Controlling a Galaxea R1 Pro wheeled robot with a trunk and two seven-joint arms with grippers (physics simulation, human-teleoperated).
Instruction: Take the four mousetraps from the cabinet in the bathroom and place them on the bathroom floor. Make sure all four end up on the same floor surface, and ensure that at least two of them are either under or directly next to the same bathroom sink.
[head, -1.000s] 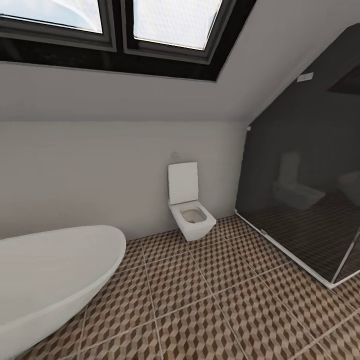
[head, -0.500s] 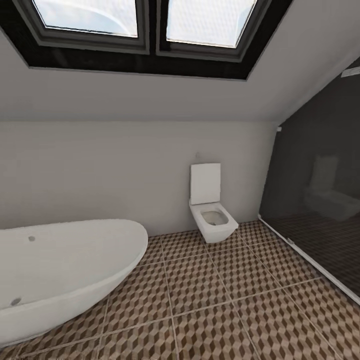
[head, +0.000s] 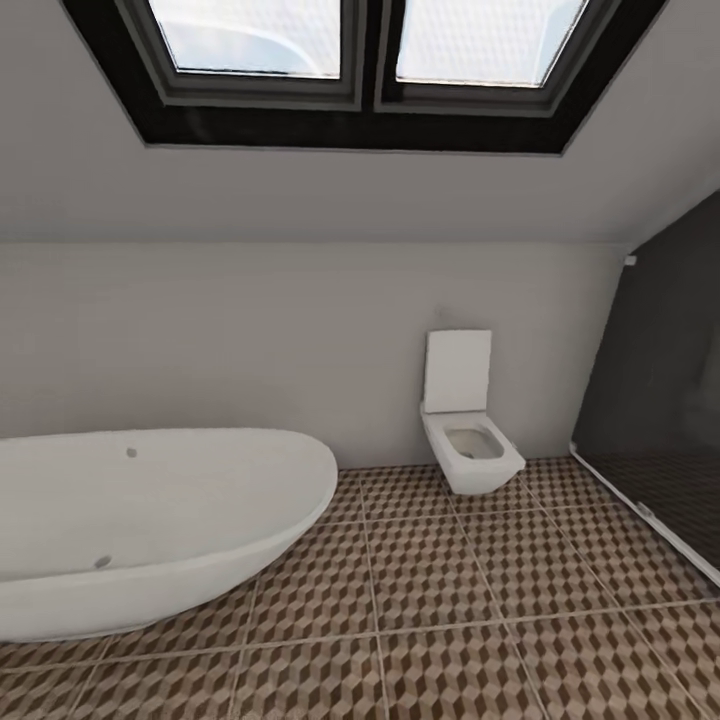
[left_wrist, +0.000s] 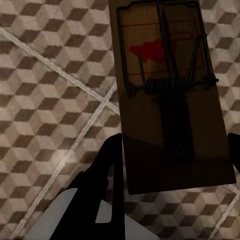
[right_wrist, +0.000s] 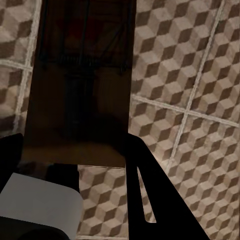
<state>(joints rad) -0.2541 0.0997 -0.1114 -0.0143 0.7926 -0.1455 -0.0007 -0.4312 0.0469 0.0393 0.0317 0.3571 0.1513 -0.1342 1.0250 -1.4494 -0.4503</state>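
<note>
1. The left gripper (left_wrist: 172, 150) has its fingers (left_wrist: 107, 165) clamped on a mousetrap (left_wrist: 170, 95), held above the bathroom floor (left_wrist: 55, 100).
2. The right gripper (right_wrist: 75, 150) grips a second mousetrap (right_wrist: 82, 80) over the tiles.
3. A bathtub (head: 150, 520) and a toilet (head: 470, 430) stand along the far wall.

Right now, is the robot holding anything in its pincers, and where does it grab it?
Yes, one in each. The left pincer grips a flat dark-brown wooden mousetrap by its plain end, and the right pincer grips another by its near end.
</note>
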